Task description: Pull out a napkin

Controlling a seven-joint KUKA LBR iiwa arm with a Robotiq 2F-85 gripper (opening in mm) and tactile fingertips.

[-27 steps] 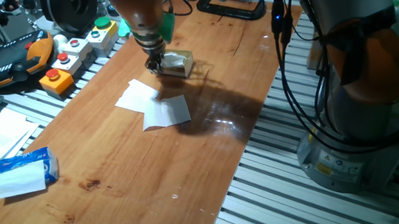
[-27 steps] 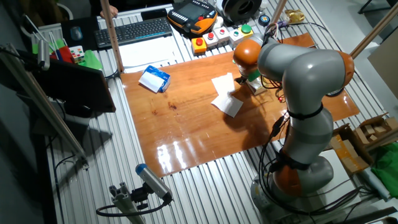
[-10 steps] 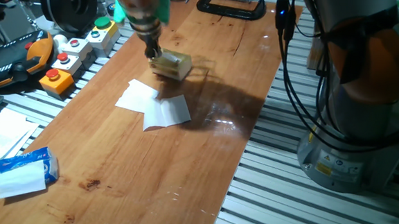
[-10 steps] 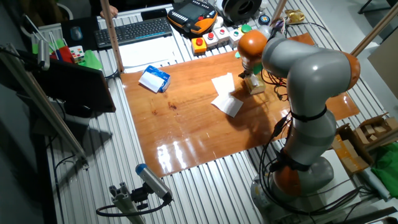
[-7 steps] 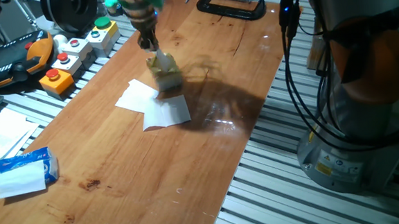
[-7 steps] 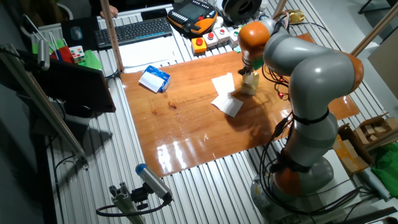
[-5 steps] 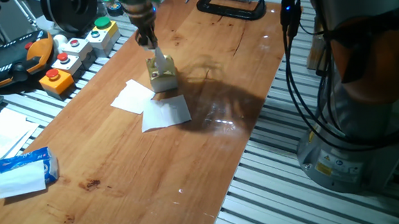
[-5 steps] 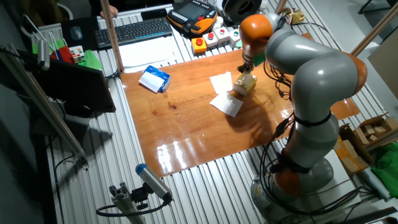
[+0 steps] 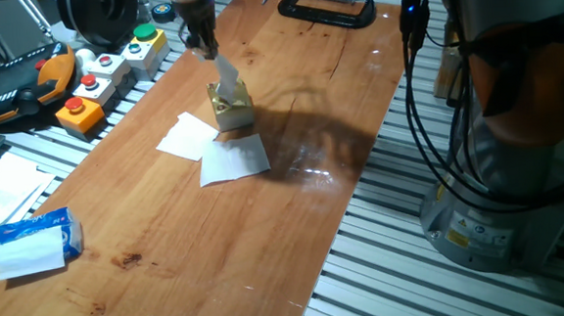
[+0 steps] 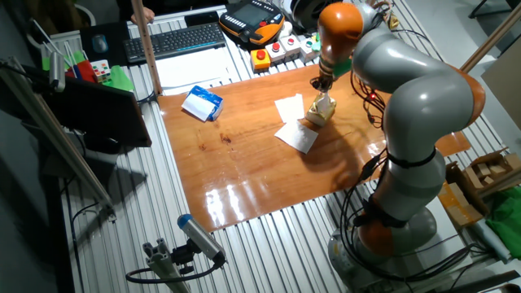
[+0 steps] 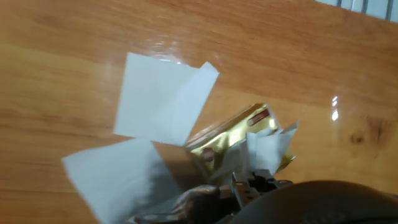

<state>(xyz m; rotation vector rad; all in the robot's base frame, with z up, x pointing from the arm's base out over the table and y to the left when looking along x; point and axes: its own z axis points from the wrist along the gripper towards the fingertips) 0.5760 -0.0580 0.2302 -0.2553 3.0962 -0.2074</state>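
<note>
The grey-and-orange arm (image 10: pixel 411 89) is bent over the wooden table (image 9: pixel 294 192), its wrist pointing down. The two-finger gripper (image 9: pixel 207 49) is clenched on the small crumpled white paper napkin (image 9: pixel 226 73), stretched up at 12 o'clock from the little tan-gold cardboard box (image 9: pixel 231 109). Two flat white square sheets (image 9: pixel 213 149) are seen at the box's 7 o'clock.

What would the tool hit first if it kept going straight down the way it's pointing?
Most likely the napkin it pinches, then the small gold box directly below it on the wooden table. Depth is hard to judge, so this is a best reading.
</note>
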